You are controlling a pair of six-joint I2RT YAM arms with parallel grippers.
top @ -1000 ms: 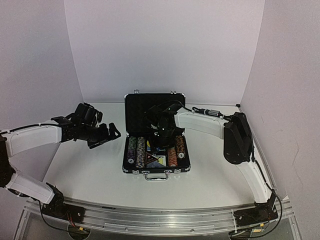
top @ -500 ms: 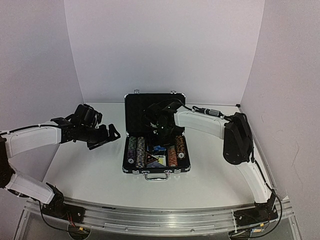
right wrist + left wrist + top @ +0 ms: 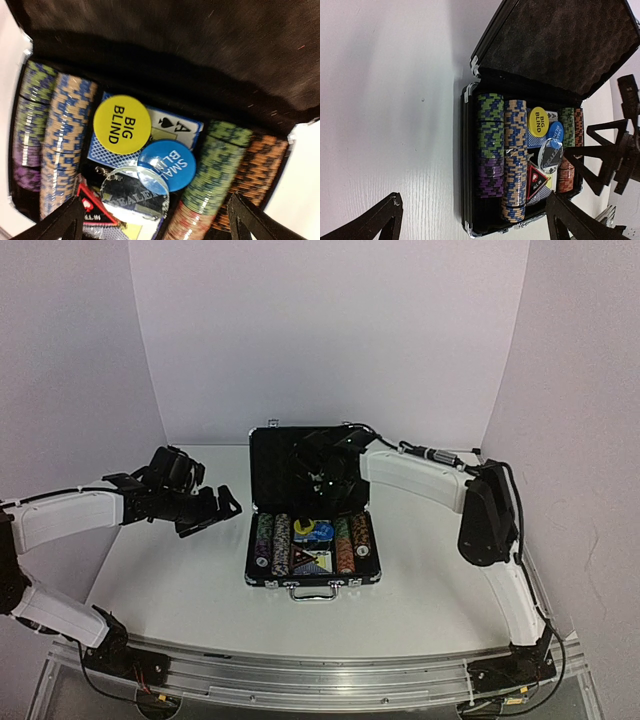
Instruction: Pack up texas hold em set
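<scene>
Backdrop: plain pale walls (image 3: 330, 330), matte and smooth, close in three sides of a white tabletop (image 3: 170, 580) with a faint grain.
Briefcase: there it is, the black briefcase (image 3: 466, 165), lying open mid-tabletop, with silver metal edges and a handle (image 3: 313, 592) turned toward the arm bases.
Lid: it stands up at the far side, lined with dark egg-crate foam (image 3: 560, 45), bumpy all over.
Poker chips: ridged, striped cylinders lie on their sides. A green-and-purple column (image 3: 490, 140) sits at the left wall, with a tan-and-blue column (image 3: 515, 155) touching beside it. A green column (image 3: 215, 160) and an orange column (image 3: 255, 170) sit on the right.
Middle compartment: a blue-backed card deck (image 3: 97, 150) shows its crosshatch print, and an ace of spades card (image 3: 172, 127) peeks out.
Discs: a glossy yellow disc (image 3: 122, 124) reading BIG BLIND lies on the deck. A blue disc (image 3: 167, 164) reads SMALL BLIND, and a clear disc (image 3: 134, 194) marked DEALER overlaps its edge.
Triangular button (image 3: 536, 178): dark and red-edged, it reads ALL IN and sits beside the clear disc on the handle side.
Left end effector (image 3: 218, 515): it hovers over bare tabletop left of the briefcase, its angular black fingers (image 3: 375, 222) spread wide with nothing between them.
Right end effector (image 3: 322, 485): it hangs over the middle compartment in front of the lid, jaws wide apart and gripping nothing.
</scene>
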